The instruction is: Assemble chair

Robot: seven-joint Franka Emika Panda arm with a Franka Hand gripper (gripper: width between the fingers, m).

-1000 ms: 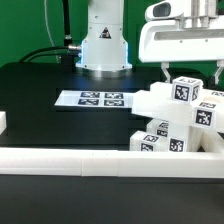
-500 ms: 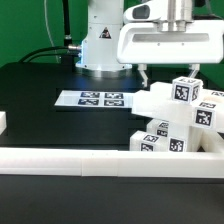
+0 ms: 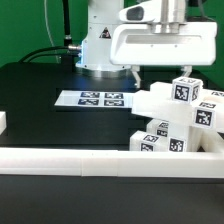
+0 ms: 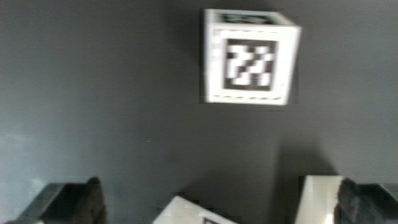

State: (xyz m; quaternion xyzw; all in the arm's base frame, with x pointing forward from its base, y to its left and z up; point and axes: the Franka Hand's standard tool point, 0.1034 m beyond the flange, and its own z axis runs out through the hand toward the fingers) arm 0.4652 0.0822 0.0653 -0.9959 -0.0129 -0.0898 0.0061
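Note:
The chair is a stack of white blocky parts with black-and-white tags, at the exterior view's right, just behind the front rail. My gripper hangs above the stack's upper left, open and empty, clear of the parts. In the wrist view the gripper has its dark fingers spread wide over the black table. A white tagged block stands farther off, and a white corner of a chair part shows between the fingers.
The marker board lies flat on the black table left of the stack. A long white border rail runs along the front edge. A small white block sits at the far left. The robot base stands behind.
My gripper has moved toward the exterior view's left, from above the stack's right side to above its upper left. The chair parts have not moved.

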